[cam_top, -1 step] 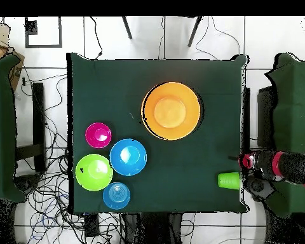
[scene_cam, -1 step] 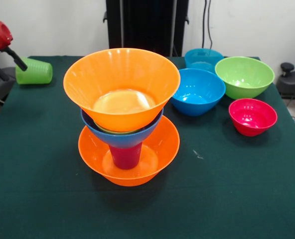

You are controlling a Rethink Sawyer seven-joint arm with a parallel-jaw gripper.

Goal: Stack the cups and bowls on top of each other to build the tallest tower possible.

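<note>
The tower stands mid-table. A wide orange bowl (scene_cam, -1 step: 160, 149) is at the bottom, with the purple-magenta cup (scene_cam, -1 step: 125, 157) standing in it. A blue bowl (scene_cam, -1 step: 121, 138) rests on the cup, and a second orange bowl (scene_cam, -1 step: 121, 84) sits on top; from overhead only this top bowl (cam_top, -1 step: 171, 110) shows. The light green cup (scene_cam, -1 step: 34, 71) (cam_top, -1 step: 229, 180) lies on its side at the table's edge. My gripper (scene_cam, -1 step: 19, 60) (cam_top, -1 step: 243, 160) hangs just beside that cup, off the table edge, holding nothing that I can see.
Loose bowls cluster on the other side of the table: blue (scene_cam, -1 step: 197, 92) (cam_top, -1 step: 128, 157), teal-blue (scene_cam, -1 step: 203, 59) (cam_top, -1 step: 116, 196), lime green (scene_cam, -1 step: 244, 76) (cam_top, -1 step: 94, 171) and small red-pink (scene_cam, -1 step: 252, 116) (cam_top, -1 step: 98, 135). The table has a dark green cloth (scene_cam, -1 step: 227, 189).
</note>
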